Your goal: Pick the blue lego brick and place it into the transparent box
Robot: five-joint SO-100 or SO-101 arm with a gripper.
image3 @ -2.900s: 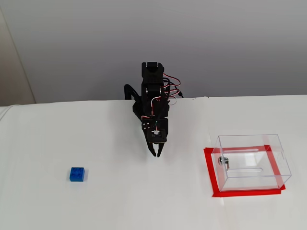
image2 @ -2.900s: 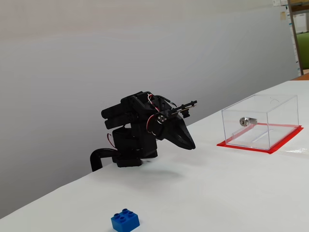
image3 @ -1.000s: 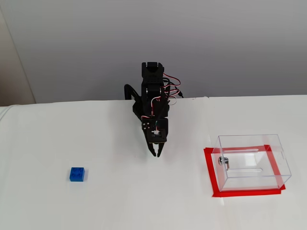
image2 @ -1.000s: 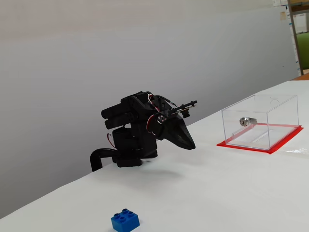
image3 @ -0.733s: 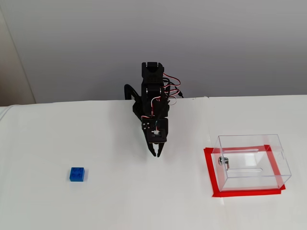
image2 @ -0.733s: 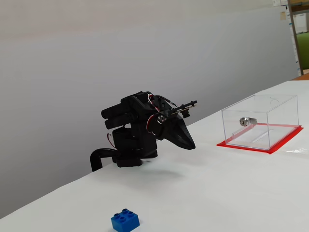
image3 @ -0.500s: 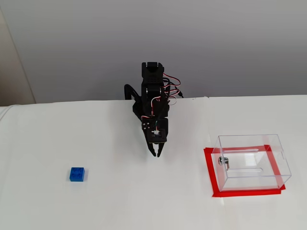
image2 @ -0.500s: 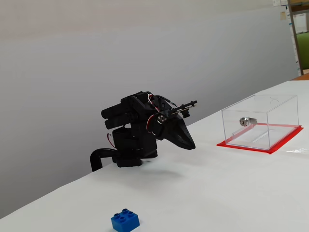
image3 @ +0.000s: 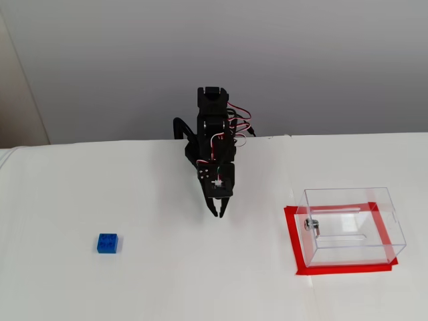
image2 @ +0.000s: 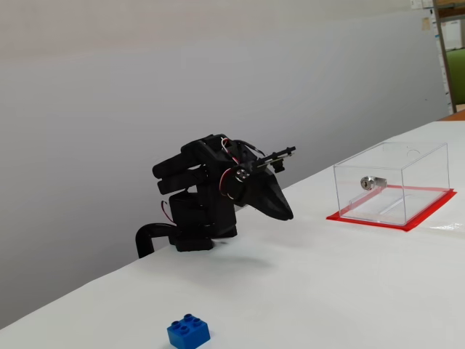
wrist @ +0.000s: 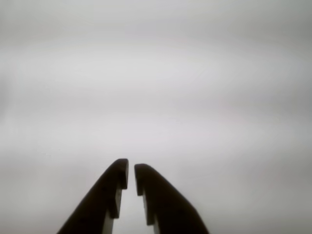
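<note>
The blue lego brick [image2: 188, 332] [image3: 108, 243] lies alone on the white table, far to the left of the arm in one fixed view and in the foreground below it in the other. It does not show in the wrist view. The transparent box [image2: 421, 171] [image3: 350, 242] stands on a red base at the right, with a silver lock [image2: 372, 182] [image3: 311, 225] on one wall. My black gripper [wrist: 130, 170] [image2: 287, 214] [image3: 218, 214] hangs folded in front of the arm's base, pointing down at the table between brick and box. Its fingers are shut with only a thin slit between them, and they hold nothing.
The arm's base [image2: 192, 233] [image3: 210, 127] sits at the table's back edge against a grey wall. White tabletop [image3: 200, 281] spreads between brick, gripper and box. The wrist view shows only blurred white surface beyond the fingers.
The gripper has shifted slightly, its tip a little higher and its fingers closer together than half a second ago. Brick and box have not moved.
</note>
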